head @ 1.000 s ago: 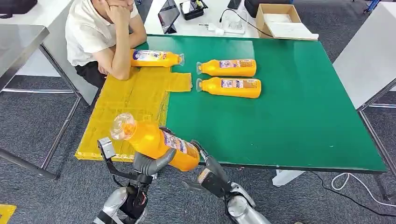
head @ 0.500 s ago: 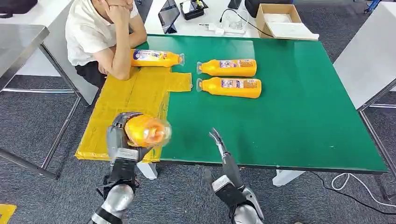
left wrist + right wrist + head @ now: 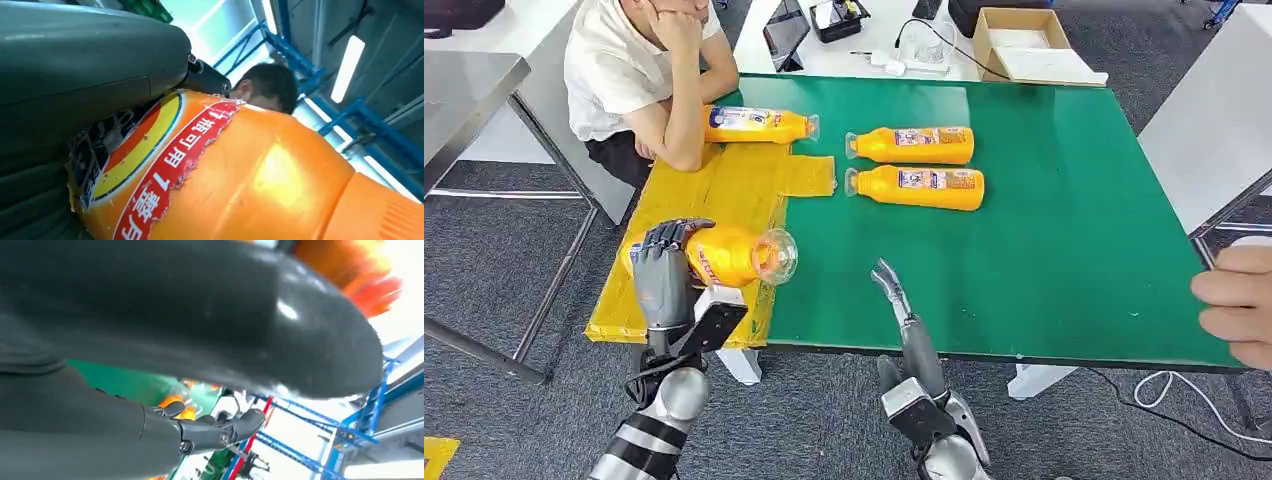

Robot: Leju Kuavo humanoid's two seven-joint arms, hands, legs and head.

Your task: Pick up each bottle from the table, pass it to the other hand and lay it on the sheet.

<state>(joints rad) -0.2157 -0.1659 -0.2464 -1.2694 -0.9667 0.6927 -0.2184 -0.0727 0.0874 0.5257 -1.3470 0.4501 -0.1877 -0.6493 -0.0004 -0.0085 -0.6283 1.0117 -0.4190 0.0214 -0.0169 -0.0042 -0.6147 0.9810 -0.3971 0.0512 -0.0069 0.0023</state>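
My left hand (image 3: 664, 275) grips an orange bottle (image 3: 724, 255) lying sideways over the near part of the yellow sheet (image 3: 714, 205), its clear cap toward the green table. Up close the bottle (image 3: 240, 175) shows a red and yellow label beside the grey hand (image 3: 75, 75). My right hand (image 3: 902, 315) is at the table's near edge, fingers straight, holding nothing; its dark fingers (image 3: 210, 432) are apart. One orange bottle (image 3: 759, 125) lies on the sheet's far end. Two more orange bottles (image 3: 914, 145) (image 3: 919, 187) lie on the green table (image 3: 1074, 230).
A person in a white shirt (image 3: 624, 70) sits at the far left corner, an elbow on the sheet. Another person's hand (image 3: 1239, 305) comes in at the right edge. A cardboard box (image 3: 1024, 45) and cables lie on the white table behind.
My left hand has carried the bottle away from my right hand, turned it sideways and brought it over the sheet. My right hand let go. A person's hand appeared at the right edge.
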